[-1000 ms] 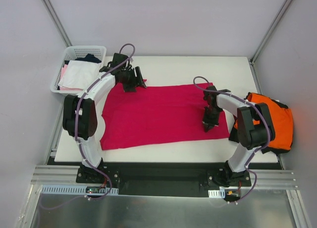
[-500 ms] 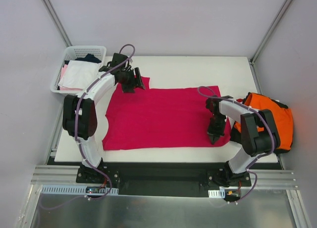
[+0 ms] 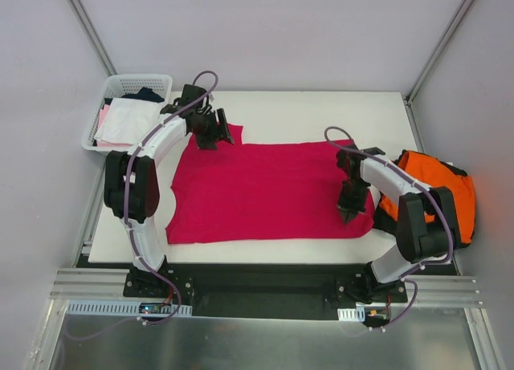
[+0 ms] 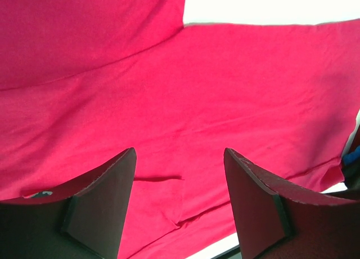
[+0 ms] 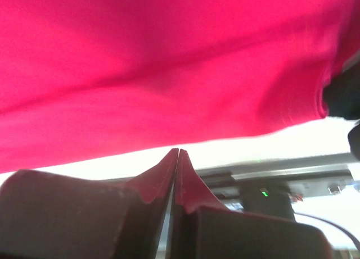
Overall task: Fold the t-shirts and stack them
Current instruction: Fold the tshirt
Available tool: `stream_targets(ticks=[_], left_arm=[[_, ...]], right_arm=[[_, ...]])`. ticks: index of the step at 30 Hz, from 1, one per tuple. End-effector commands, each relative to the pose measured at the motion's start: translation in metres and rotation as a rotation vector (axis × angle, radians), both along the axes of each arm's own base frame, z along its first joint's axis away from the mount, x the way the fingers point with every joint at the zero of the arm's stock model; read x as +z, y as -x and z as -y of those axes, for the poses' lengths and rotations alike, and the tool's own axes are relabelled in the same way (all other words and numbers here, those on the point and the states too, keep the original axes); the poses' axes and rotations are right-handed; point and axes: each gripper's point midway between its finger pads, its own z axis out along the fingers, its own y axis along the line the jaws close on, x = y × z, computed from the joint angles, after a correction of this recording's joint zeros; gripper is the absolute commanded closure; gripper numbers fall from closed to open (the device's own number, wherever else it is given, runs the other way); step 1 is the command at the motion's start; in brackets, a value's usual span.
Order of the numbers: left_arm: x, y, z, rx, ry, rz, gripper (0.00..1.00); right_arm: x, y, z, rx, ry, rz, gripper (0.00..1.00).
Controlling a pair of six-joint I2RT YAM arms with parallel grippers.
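The white surface (image 3: 321,113) sits inside a pale walled enclosure. The crimson t-shirt (image 3: 265,189) lies spread flat across its middle, with one sleeve at the far left. The orange t-shirt (image 3: 450,193) is bunched at the right edge. A white mesh basket (image 3: 120,85) at the far left corner holds white and pink garments. The left fingers (image 4: 101,203) stand apart above the crimson cloth near that sleeve, gripping nothing. The right fingers (image 5: 157,180) are pressed together at the shirt's near right corner, with no cloth visible between them.
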Motion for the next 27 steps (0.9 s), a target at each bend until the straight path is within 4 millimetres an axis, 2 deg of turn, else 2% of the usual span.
stream_targets(ticks=[1, 3, 4, 5, 6, 7, 8, 9, 10, 11, 12, 13, 14, 16, 17, 23, 24, 26, 27], left_arm=[[0.03, -0.023, -0.011, 0.031, -0.04, 0.102, 0.35], [0.03, -0.031, -0.017, 0.042, -0.079, 0.119, 0.33], [0.036, -0.037, -0.02, 0.041, -0.111, 0.141, 0.33], [0.025, -0.044, -0.03, 0.06, -0.167, 0.129, 0.32], [0.023, -0.048, -0.034, 0.063, -0.201, 0.13, 0.31], [0.032, -0.06, -0.038, 0.061, -0.232, 0.164, 0.31], [0.015, -0.064, -0.047, 0.072, -0.292, 0.129, 0.31], [0.024, -0.075, -0.049, 0.081, -0.31, 0.157, 0.3], [0.021, -0.078, -0.05, 0.069, -0.328, 0.155, 0.3], [0.004, -0.083, -0.056, 0.073, -0.371, 0.125, 0.3], [0.01, -0.093, -0.061, 0.09, -0.401, 0.149, 0.3], [0.007, -0.098, -0.065, 0.088, -0.429, 0.149, 0.29], [-0.007, -0.103, -0.068, 0.089, -0.457, 0.13, 0.29], [-0.005, -0.115, -0.083, 0.126, -0.506, 0.143, 0.29], [-0.017, -0.119, -0.089, 0.135, -0.518, 0.125, 0.28], [-0.024, -0.146, -0.139, 0.302, -0.54, 0.115, 0.28], [-0.016, -0.154, -0.141, 0.319, -0.528, 0.14, 0.28], [-0.02, -0.162, -0.146, 0.338, -0.498, 0.142, 0.28], [-0.016, -0.168, -0.146, 0.343, -0.478, 0.159, 0.27]], right_arm=[[0.036, -0.054, -0.022, 0.024, -0.095, 0.161, 0.92], [0.044, -0.078, -0.033, 0.046, -0.135, 0.205, 0.88], [0.048, -0.086, -0.04, 0.055, -0.17, 0.215, 0.79], [0.045, -0.093, -0.043, 0.073, -0.184, 0.202, 0.73], [0.053, -0.11, -0.049, 0.087, -0.217, 0.25, 0.68], [0.054, -0.117, -0.055, 0.084, -0.27, 0.253, 0.6], [0.054, -0.125, -0.057, 0.086, -0.296, 0.258, 0.58], [0.049, -0.136, -0.06, 0.088, -0.321, 0.26, 0.57], [0.053, -0.148, -0.061, 0.065, -0.364, 0.276, 0.57], [0.053, -0.155, -0.061, 0.053, -0.383, 0.281, 0.57], [0.047, -0.163, -0.06, 0.033, -0.402, 0.275, 0.57], [0.052, -0.175, -0.059, 0.017, -0.428, 0.296, 0.57], [0.051, -0.18, -0.059, 0.011, -0.436, 0.296, 0.57], [0.047, -0.183, -0.06, 0.016, -0.447, 0.27, 0.58], [0.049, -0.185, -0.06, 0.02, -0.449, 0.268, 0.58], [0.048, -0.171, -0.059, 0.059, -0.455, 0.228, 0.59], [0.048, -0.17, -0.058, 0.064, -0.454, 0.223, 0.59], [0.048, -0.166, -0.057, 0.079, -0.453, 0.211, 0.59], [0.049, -0.166, -0.057, 0.085, -0.45, 0.211, 0.59]])
